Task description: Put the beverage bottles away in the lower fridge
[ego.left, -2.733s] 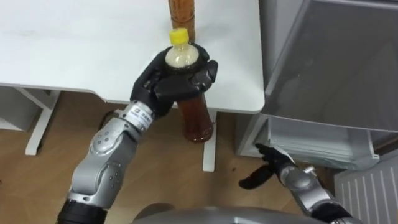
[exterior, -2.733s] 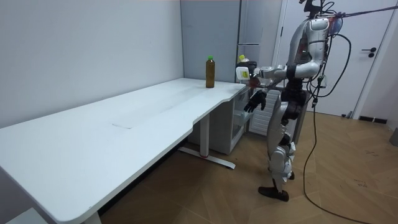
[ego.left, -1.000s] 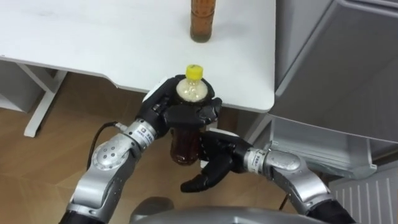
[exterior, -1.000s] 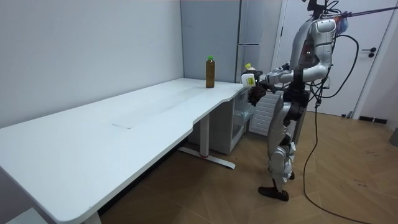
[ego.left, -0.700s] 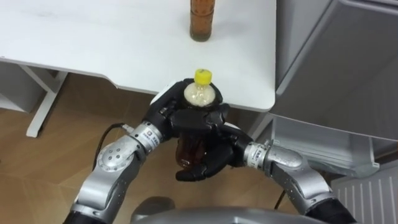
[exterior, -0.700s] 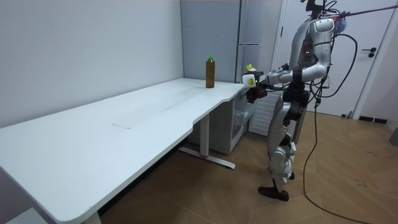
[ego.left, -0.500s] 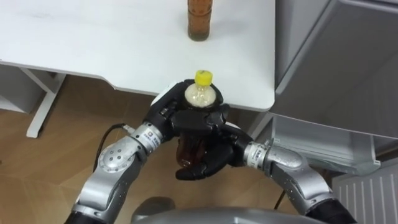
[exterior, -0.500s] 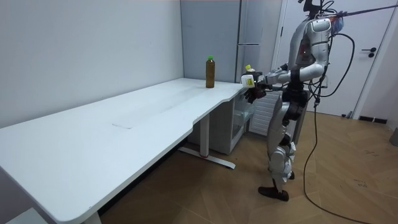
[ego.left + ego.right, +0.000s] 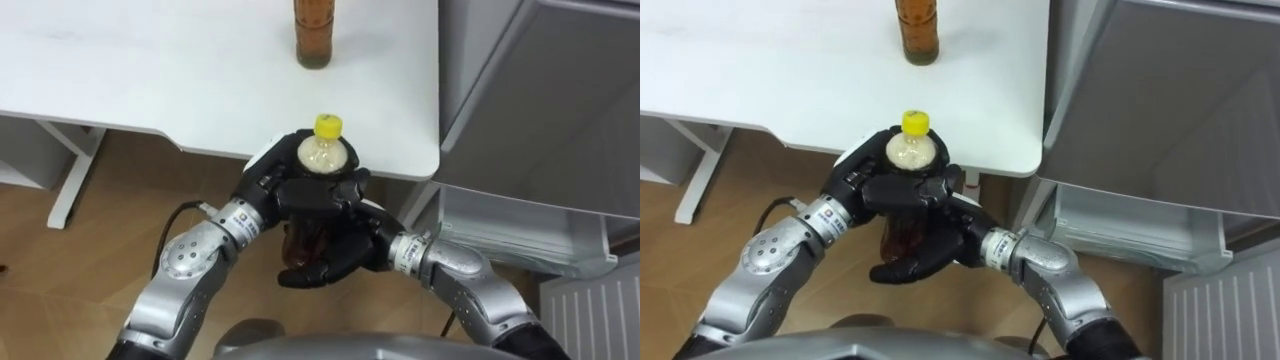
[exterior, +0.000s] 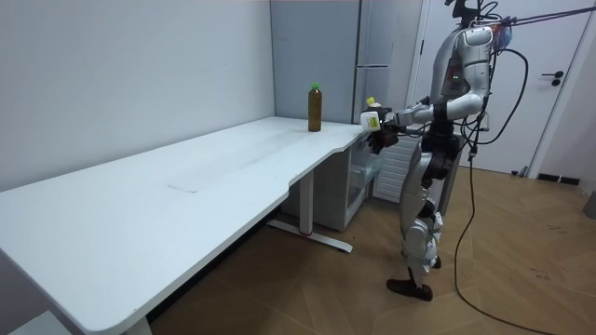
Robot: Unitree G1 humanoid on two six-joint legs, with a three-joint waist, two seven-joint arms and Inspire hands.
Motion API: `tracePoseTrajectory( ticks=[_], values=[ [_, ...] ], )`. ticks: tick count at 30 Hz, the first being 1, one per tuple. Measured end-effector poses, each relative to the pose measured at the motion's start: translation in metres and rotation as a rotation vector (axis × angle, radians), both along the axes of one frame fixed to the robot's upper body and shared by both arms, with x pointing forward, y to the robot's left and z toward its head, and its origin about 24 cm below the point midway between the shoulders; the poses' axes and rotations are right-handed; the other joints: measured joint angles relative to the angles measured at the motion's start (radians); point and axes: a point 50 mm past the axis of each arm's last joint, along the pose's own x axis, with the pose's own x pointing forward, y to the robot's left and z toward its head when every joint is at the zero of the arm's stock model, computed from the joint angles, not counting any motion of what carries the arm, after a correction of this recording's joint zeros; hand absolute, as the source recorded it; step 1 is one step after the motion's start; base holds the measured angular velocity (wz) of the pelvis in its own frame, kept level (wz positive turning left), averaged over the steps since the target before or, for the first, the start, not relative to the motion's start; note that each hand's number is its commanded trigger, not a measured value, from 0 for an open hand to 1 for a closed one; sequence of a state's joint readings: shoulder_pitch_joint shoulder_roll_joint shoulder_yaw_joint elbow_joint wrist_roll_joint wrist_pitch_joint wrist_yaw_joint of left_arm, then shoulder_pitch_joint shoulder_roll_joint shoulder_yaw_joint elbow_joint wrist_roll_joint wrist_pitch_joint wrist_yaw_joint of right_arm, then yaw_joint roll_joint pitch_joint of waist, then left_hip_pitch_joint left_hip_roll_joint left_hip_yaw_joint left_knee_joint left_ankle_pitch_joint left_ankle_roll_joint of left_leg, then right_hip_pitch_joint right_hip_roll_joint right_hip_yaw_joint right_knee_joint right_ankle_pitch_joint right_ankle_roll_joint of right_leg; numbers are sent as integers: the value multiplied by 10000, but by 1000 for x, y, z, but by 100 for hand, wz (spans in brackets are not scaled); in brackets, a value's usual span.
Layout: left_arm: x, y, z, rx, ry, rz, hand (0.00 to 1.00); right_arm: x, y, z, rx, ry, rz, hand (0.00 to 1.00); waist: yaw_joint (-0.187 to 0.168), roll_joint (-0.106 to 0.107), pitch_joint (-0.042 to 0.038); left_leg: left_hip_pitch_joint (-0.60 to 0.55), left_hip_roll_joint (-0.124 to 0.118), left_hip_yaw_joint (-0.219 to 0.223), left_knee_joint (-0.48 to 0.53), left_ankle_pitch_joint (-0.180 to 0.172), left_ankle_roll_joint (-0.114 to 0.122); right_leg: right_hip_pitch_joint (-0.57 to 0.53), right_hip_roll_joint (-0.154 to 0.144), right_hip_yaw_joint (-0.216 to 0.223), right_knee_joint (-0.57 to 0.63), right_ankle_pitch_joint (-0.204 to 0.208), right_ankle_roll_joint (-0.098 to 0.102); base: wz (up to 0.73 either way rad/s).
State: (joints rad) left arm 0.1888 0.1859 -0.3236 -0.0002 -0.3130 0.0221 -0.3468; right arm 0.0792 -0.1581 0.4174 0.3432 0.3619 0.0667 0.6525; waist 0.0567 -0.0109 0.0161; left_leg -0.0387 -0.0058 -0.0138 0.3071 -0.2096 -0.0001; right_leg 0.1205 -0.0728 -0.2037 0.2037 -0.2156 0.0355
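**Gripping one bottle in the left hand beside the fridge**

Stands upright at the end of a long white tabletop [image 9: 150, 70], close to a tall grey fridge [image 9: 540, 90] on the right. Holds a bottle [image 9: 325, 155] upright in the air, just off the tabletop's near edge and above the wooden floor [image 9: 90, 230]. Yellow cap on top, pale neck, brown drink below.

Wraps the left hand [image 9: 272, 185] around the bottle's shoulder, dark fingers curled across the front just under the neck. Cups the right hand [image 9: 335, 258] around the lower body of the bottle, fingers still open. Only the left hand clenched on the bottle, the two hands touching each other.

Farther back, upright on the tabletop near its right edge: a second bottle [image 9: 313, 30] of brown drink, well apart from both hands. Green cap on it in the room view.

Below the fridge's grey upper door, to the right of the hands: the lower compartment [image 9: 520, 235], open, with a pale drawer front facing out.

In the room view, both arms raised forward at chest height, the held bottle between them.
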Motion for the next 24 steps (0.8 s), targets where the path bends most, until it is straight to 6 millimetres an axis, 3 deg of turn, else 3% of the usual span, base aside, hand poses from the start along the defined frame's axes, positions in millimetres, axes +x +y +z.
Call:
tracePoseTrajectory(
  ticks=[5,11,12,13,14,24],
  values=[
    [0,-3,0,-105,7,-32,100,0,0,0,44,68,-223,100,-3,94,-58,-2,0,-2,6,1,0,-1,-3,-8,11,1,-1,0],
    [-1,-6,0,-265,55,-61,100,-1,0,-1,34,140,-320,100,-4,83,-51,-17,1,-1,14,1,1,-21,-4,-5,18,1,-1,0],
    [-1,-7,0,-283,82,-59,69,-1,1,-1,21,139,-313,100,-4,78,-47,-18,1,-1,10,1,1,-25,-4,-5,18,1,-1,0],
    [-1,-7,0,-285,84,-57,29,-1,1,-1,23,137,-311,100,-4,77,-46,-18,1,-1,8,1,0,-28,-4,-5,17,1,-1,0],
    [-1,-7,0,-296,88,-55,0,-1,1,-1,32,133,-311,100,-3,74,-44,-18,1,-1,5,1,1,-31,-4,-5,17,1,-1,0],
    [-1,-9,1,-563,121,-14,0,-1,1,-1,39,184,-457,100,4,12,-4,-57,1,3,-12,0,1,-99,-3,-5,17,1,-1,0]
  ],
)
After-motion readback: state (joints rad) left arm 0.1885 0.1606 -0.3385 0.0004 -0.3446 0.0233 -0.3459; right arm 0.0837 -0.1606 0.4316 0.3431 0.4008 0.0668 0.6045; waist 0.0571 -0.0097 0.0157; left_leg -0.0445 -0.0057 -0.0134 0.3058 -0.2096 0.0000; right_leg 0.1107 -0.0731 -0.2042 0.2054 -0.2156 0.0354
